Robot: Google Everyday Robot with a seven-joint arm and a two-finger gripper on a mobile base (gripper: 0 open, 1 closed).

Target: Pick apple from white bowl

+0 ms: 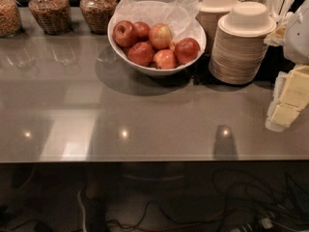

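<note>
The white bowl (145, 69) stands at the back middle of the grey table, lined with crinkled white paper. It holds several apples. The palest apple (160, 36), yellow-orange with a red blush, sits on top in the middle of the pile, with darker red apples (125, 33) around it. My gripper (288, 98), pale yellow and white, is at the right edge of the view, above the table. It is well to the right of the bowl and nearer the front, apart from it.
Two stacks of tan disposable bowls (239, 47) stand right of the white bowl, between it and my gripper. Three glass jars (49, 11) of dry food line the back left. White cutlery (275, 1) is at the back right. Cables lie under the table's front edge.
</note>
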